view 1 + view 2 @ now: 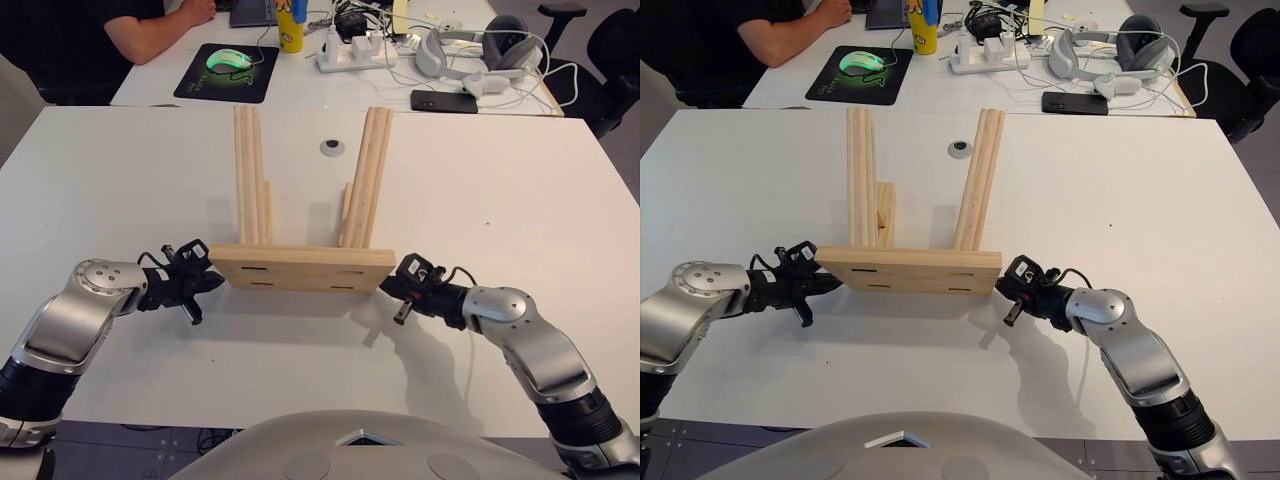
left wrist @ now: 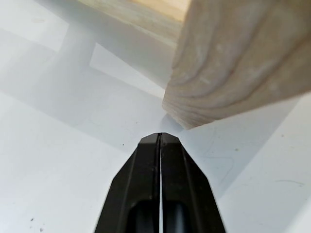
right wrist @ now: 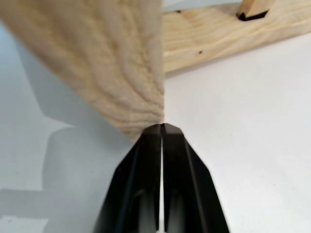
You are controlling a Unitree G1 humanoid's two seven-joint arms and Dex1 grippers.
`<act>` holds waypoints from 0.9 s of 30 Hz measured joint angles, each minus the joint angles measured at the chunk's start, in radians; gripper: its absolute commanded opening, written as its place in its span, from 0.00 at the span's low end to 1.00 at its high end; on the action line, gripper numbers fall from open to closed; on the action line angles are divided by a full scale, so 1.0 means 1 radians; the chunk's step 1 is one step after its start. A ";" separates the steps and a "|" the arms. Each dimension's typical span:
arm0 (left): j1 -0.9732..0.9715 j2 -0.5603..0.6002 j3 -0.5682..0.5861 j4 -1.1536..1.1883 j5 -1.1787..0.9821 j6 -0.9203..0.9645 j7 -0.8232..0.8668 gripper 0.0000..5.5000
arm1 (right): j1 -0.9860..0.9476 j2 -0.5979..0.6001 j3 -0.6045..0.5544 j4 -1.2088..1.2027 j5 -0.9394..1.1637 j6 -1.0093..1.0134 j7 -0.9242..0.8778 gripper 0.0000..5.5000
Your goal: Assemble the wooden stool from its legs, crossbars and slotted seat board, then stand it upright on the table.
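The left pincer (image 2: 160, 136) is seen clenched tight with nothing in it, its tip held just beside the left end of the seat board (image 1: 300, 268). The right pincer (image 3: 161, 126) is likewise clenched and empty, its tip set against the board's right end. Between the two, the stool is laid on its side on the white tabletop (image 1: 520, 200), the seat board stood on edge and the legs (image 1: 250, 170) stretched flat away from the robot.
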State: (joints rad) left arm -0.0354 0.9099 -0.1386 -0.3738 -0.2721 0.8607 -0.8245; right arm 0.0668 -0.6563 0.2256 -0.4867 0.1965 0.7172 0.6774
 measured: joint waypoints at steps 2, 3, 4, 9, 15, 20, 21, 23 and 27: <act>0.000 0.000 0.001 -0.007 -0.001 0.006 0.000 0.01 | 0.000 -0.005 -0.001 -0.004 0.004 0.006 0.000 0.00; 0.000 0.000 0.003 -0.011 -0.002 0.010 0.000 0.01 | 0.000 -0.006 -0.003 -0.006 0.008 0.011 0.001 0.00; -0.001 0.000 0.003 -0.015 -0.003 0.015 0.000 0.01 | 0.000 -0.006 -0.004 -0.007 0.009 0.015 0.001 0.00; -0.002 -0.015 0.023 -0.057 -0.046 0.071 0.000 0.01 | 0.000 -0.004 -0.023 -0.024 0.023 0.064 0.001 0.00; -0.018 -0.003 0.086 -0.126 -0.106 0.163 -0.004 0.01 | -0.003 -0.024 -0.077 -0.121 0.107 0.190 0.008 0.00; -0.050 0.029 0.143 -0.181 -0.148 0.230 -0.006 0.01 | -0.034 -0.041 -0.142 -0.200 0.176 0.276 0.014 0.00; -0.050 0.036 0.150 -0.188 -0.156 0.237 -0.006 0.01 | -0.044 -0.046 -0.155 -0.213 0.193 0.293 0.015 0.00; -0.050 0.043 0.156 -0.198 -0.161 0.249 -0.006 0.01 | -0.064 -0.057 -0.179 -0.228 0.222 0.315 0.023 0.00; -0.056 0.053 0.184 -0.212 -0.193 0.270 -0.007 0.01 | -0.083 -0.077 -0.203 -0.232 0.264 0.341 0.035 0.00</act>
State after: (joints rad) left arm -0.0913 0.9624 0.0450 -0.5854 -0.4651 1.1307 -0.8312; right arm -0.0162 -0.7333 0.0231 -0.7187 0.4610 1.0577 0.7124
